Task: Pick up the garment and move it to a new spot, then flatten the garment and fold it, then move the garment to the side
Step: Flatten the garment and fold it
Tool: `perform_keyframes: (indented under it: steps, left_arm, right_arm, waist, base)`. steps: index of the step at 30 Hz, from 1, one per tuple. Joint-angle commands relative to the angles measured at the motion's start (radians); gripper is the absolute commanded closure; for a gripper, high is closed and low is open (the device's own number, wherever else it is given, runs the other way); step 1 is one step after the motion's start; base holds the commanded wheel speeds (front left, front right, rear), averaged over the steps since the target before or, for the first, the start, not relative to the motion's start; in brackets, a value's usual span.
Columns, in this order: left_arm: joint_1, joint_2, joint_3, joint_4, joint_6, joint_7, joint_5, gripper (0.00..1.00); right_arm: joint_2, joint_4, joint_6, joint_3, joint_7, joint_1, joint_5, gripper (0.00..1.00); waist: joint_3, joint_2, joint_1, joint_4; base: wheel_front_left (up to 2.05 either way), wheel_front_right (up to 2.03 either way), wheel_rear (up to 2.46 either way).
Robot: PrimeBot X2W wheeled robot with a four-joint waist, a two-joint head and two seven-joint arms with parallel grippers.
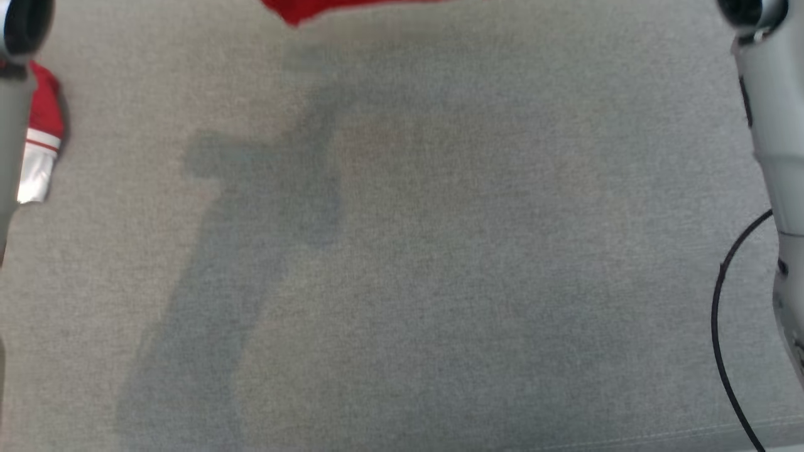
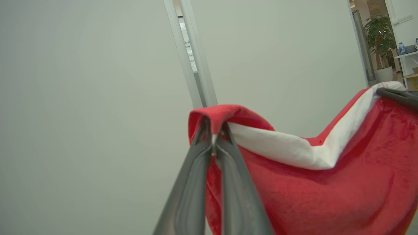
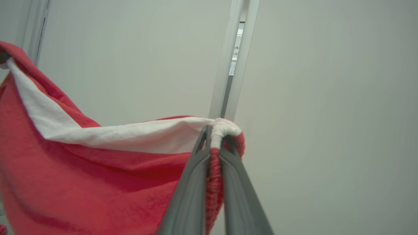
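The garment (image 2: 326, 195) is red fleece with a white band along its edge, and it hangs lifted between my two grippers. My left gripper (image 2: 214, 129) is shut on a folded red corner of it. My right gripper (image 3: 215, 133) is shut on the opposite corner, where the white band bunches over the fingertips. The cloth (image 3: 81, 182) sags between the two grips. In the head view a red edge of the garment (image 1: 314, 7) shows at the top, and a red and white item lies on the surface beside my left forearm.
Below lies a grey fabric surface (image 1: 440, 251) with the arms' shadows on it. A black cable (image 1: 722, 314) loops by my right forearm (image 1: 776, 157). Pale wall panels with a metal seam (image 2: 192, 65) stand ahead, and a potted plant (image 2: 380, 36) stands far right.
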Motion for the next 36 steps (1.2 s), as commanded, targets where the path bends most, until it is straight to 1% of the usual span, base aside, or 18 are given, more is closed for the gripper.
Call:
perform_keyframes:
  steps: [1, 4, 6, 8, 9, 12, 16, 18, 23, 27, 31, 36]
  left_arm:
    - [-0.023, -0.014, -0.002, 0.030, 0.002, -0.025, 0.007, 1.00]
    - [-0.025, -0.046, -0.008, 0.084, 0.002, -0.076, 0.000, 1.00]
    - [0.008, -0.055, -0.024, 0.099, 0.002, -0.101, -0.002, 1.00]
    - [0.048, -0.051, -0.046, 0.098, 0.002, -0.121, 0.006, 1.00]
    - [0.067, -0.047, -0.061, 0.089, 0.002, -0.129, 0.014, 1.00]
    - [0.137, -0.040, -0.063, 0.051, 0.002, -0.141, 0.006, 1.00]
    - [0.255, -0.030, -0.039, -0.047, 0.002, -0.147, -0.010, 1.00]
    - [0.321, -0.021, -0.011, -0.114, 0.010, -0.147, -0.019, 1.00]
    - [0.518, 0.006, 0.033, -0.280, 0.034, -0.147, -0.013, 1.00]
    - [0.664, 0.023, 0.036, -0.382, 0.058, -0.147, -0.014, 1.00]
    - [0.801, 0.050, 0.035, -0.454, 0.091, -0.147, -0.007, 1.00]
    - [0.958, 0.071, 0.042, -0.524, 0.136, -0.146, -0.026, 1.00]
  right_arm:
    - [0.009, 0.031, -0.001, -0.005, -0.015, -0.022, -0.024, 1.00]
    - [0.031, 0.076, -0.001, -0.026, -0.028, -0.033, -0.057, 1.00]
    - [0.039, 0.053, -0.001, -0.037, -0.029, 0.000, -0.071, 1.00]
    - [0.041, 0.021, -0.001, -0.029, -0.030, 0.055, -0.080, 1.00]
    - [0.033, -0.004, -0.001, -0.027, -0.030, 0.082, -0.084, 1.00]
    - [0.025, -0.083, -0.001, -0.033, -0.030, 0.170, -0.073, 1.00]
    - [0.021, -0.199, -0.001, -0.029, -0.030, 0.290, -0.064, 1.00]
    - [0.024, -0.256, -0.001, -0.031, -0.030, 0.348, -0.053, 1.00]
    - [0.029, -0.383, -0.001, -0.033, -0.030, 0.498, -0.044, 1.00]
    - [0.035, -0.466, -0.001, -0.034, -0.031, 0.621, -0.039, 1.00]
    - [0.052, -0.530, -0.001, -0.045, -0.031, 0.748, -0.030, 1.00]
    - [0.079, -0.580, -0.001, -0.059, -0.031, 0.916, -0.026, 1.00]
  waist:
    - [0.126, 0.0000, 0.0000, 0.013]
    - [0.168, 0.0000, 0.0000, 0.018]
    - [0.189, 0.0000, 0.0000, 0.023]
    - [0.200, 0.0000, 0.0000, 0.024]
    - [0.205, 0.0000, 0.0000, 0.027]
    - [0.209, 0.0000, 0.0000, 0.028]
    - [0.203, 0.0000, 0.0000, 0.021]
    - [0.195, 0.0000, 0.0000, 0.015]
    - [0.152, 0.0000, 0.0000, 0.008]
    - [0.100, 0.0000, 0.0000, 0.010]
    - [0.032, 0.0000, 0.0000, 0.010]
    - [-0.060, 0.0000, 0.0000, 0.004]
  base:
    - [0.00, 0.00, 0.00]
    - [0.00, 0.00, 0.00]
    - [0.00, 0.00, 0.00]
    - [0.00, 0.00, 0.00]
    - [0.00, 0.00, 0.00]
    - [0.00, 0.00, 0.00]
    - [0.00, 0.00, 0.00]
    - [0.00, 0.00, 0.00]
    - [0.00, 0.00, 0.00]
    - [0.00, 0.00, 0.00]
    - [0.00, 0.00, 0.00]
    - [0.00, 0.00, 0.00]
